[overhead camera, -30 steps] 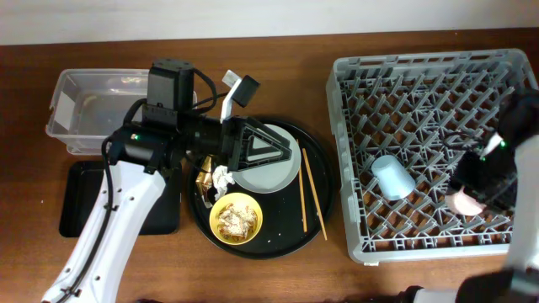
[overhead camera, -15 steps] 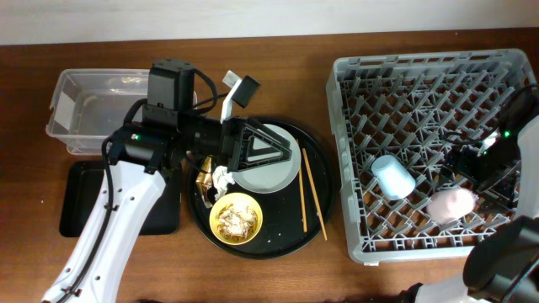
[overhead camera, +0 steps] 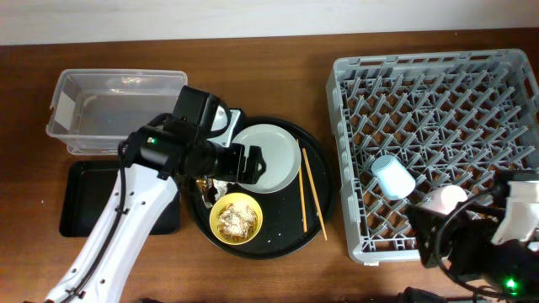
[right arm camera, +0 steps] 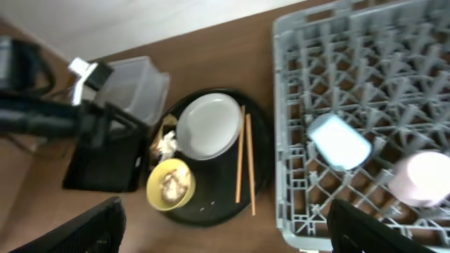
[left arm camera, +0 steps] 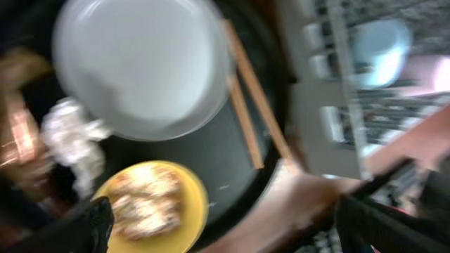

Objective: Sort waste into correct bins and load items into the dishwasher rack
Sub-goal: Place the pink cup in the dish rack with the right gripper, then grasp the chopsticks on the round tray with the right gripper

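The pale grey-green plate (overhead camera: 269, 156), the yellow bowl (overhead camera: 236, 219) with beige food scraps and the chopsticks (overhead camera: 308, 198) lie on the round black tray. In the blurred left wrist view the white tissue (left arm camera: 67, 133) and the gold-brown wrapper (left arm camera: 20, 133) lie left of the plate (left arm camera: 137, 67). My left gripper (overhead camera: 248, 163) is open and empty, above the plate's left edge. The blue cup (overhead camera: 392, 177) and pink cup (overhead camera: 446, 199) lie in the grey rack (overhead camera: 438, 76). My right gripper (overhead camera: 431, 240) is open and empty, at the rack's front edge.
The clear tub (overhead camera: 84, 105) stands at the back left, with the shallow black rectangular tray (overhead camera: 80, 198) in front of it. The round black tray (overhead camera: 316, 160) sits between these bins and the rack. Bare brown table runs along the front.
My right gripper has let go of the pink cup in the rack and drawn back toward the front. My left arm has swung and tilted over the plate and tissue.
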Robot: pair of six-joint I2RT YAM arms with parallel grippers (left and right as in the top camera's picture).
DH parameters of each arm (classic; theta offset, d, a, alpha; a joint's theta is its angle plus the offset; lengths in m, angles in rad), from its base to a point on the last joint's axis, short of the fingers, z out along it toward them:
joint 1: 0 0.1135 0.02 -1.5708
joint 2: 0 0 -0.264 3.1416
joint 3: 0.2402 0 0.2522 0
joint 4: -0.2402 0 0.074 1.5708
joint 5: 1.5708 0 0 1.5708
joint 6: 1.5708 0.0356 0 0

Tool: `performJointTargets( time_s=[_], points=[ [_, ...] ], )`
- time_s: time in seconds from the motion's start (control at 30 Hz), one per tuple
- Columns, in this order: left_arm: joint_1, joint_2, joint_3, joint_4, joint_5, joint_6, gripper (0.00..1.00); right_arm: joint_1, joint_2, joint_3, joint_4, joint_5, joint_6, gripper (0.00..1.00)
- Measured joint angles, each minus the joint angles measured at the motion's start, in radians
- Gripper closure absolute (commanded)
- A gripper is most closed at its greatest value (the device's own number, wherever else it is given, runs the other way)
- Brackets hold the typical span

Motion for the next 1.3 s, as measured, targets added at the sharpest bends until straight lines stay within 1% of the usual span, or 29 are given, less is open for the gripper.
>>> performJointTargets(
  time_s=[0.07, 0.13, 0.17, 0.23, 0.27, 0.33, 0.4, 0.47, 0.5, 0.53, 0.57, 0.6, 0.63, 0.7, 0.77, 0.8, 0.83, 0.9, 0.93, 0.97, 1.03, 1.07, 1.17, 1.27, 1.3],
  points=[
    [0.000, -0.001, 0.000, -0.033, -0.086, -0.002, 0.01, 0.070, 0.010, -0.006, -0.023, -0.010, -0.023, 0.11],
    [-0.001, -0.013, 0.000, -0.058, -0.143, -0.018, 0.01, 0.126, 0.015, -0.031, -0.028, -0.011, -0.037, 0.14],
    [-0.001, -0.040, 0.000, -0.059, -0.196, -0.036, 0.01, 0.156, 0.024, -0.056, -0.029, -0.009, -0.040, 0.18],
    [-0.001, -0.126, 0.000, -0.056, -0.283, -0.070, 0.01, 0.217, 0.059, -0.142, -0.026, 0.002, -0.043, 0.23],
    [-0.001, -0.182, 0.000, -0.053, -0.327, -0.085, 0.01, 0.254, 0.093, -0.203, -0.013, 0.014, -0.043, 0.23],
    [-0.001, -0.298, 0.000, -0.053, -0.406, -0.100, 0.00, 0.341, 0.180, -0.304, 0.079, 0.032, -0.035, 0.23],
    [-0.001, -0.391, 0.001, -0.053, -0.467, -0.107, 0.01, 0.472, 0.287, -0.344, 0.193, 0.086, 0.009, 0.23],
    [-0.001, -0.452, 0.001, -0.054, -0.500, -0.111, 0.01, 0.632, 0.403, -0.345, 0.287, 0.214, 0.098, 0.24],
    [-0.001, -0.470, 0.001, -0.055, -0.509, -0.111, 0.01, 0.709, 0.464, -0.346, 0.330, 0.283, 0.147, 0.27],
    [-0.001, -0.483, 0.001, -0.060, -0.514, -0.111, 0.01, 0.753, 0.503, -0.346, 0.367, 0.327, 0.177, 0.28],
    [-0.001, -0.490, 0.001, -0.064, -0.516, -0.111, 0.01, 0.811, 0.587, -0.346, 0.412, 0.393, 0.237, 0.34],
    [-0.001, -0.495, 0.001, -0.072, -0.519, -0.111, 0.01, 0.829, 0.639, -0.346, 0.437, 0.428, 0.271, 0.42],
    [-0.001, -0.496, 0.001, -0.077, -0.521, -0.111, 0.01, 0.833, 0.713, -0.346, 0.477, 0.462, 0.310, 0.46],
    [-0.001, -0.495, 0.001, -0.081, -0.523, -0.110, 0.01, 0.832, 0.826, -0.346, 0.521, 0.501, 0.344, 0.47],
    [-0.001, -0.495, 0.001, -0.083, -0.523, -0.111, 0.00, 0.832, 0.904, -0.346, 0.534, 0.518, 0.358, 0.46],
    [-0.001, -0.495, 0.001, -0.083, -0.523, -0.111, 0.01, 0.832, 0.975, -0.346, 0.547, 0.526, 0.361, 0.46],
    [-0.001, -0.495, 0.001, -0.083, -0.523, -0.111, 0.01, 0.832, 1.009, -0.346, 0.554, 0.532, 0.361, 0.47],
    [-0.001, -0.495, 0.001, -0.083, -0.525, -0.111, 0.01, 0.830, 1.099, -0.346, 0.557, 0.543, 0.362, 0.58],
    [-0.001, -0.495, 0.001, -0.083, -0.526, -0.111, 0.01, 0.827, 1.158, -0.346, 0.556, 0.544, 0.367, 0.68],
    [-0.001, -0.495, 0.001, -0.083, -0.526, -0.111, 0.01, 0.827, 1.173, -0.346, 0.556, 0.544, 0.365, 0.73],
    [-0.001, -0.495, 0.001, -0.083, -0.526, -0.110, 0.01, 0.826, 1.180, -0.347, 0.555, 0.541, 0.367, 0.87],
    [-0.001, -0.495, 0.001, -0.083, -0.526, -0.111, 0.01, 0.826, 1.180, -0.347, 0.555, 0.540, 0.370, 0.90],
    [-0.001, -0.495, 0.001, -0.083, -0.526, -0.111, 0.01, 0.824, 1.180, -0.346, 0.525, 0.541, 0.374, 0.95],
    [-0.001, -0.495, 0.001, -0.083, -0.526, -0.111, 0.01, 0.824, 1.167, -0.315, 0.440, 0.555, 0.376, 0.96],
    [-0.001, -0.495, 0.001, -0.083, -0.526, -0.111, 0.00, 0.823, 1.123, -0.274, 0.390, 0.575, 0.376, 0.96]
  ],
)
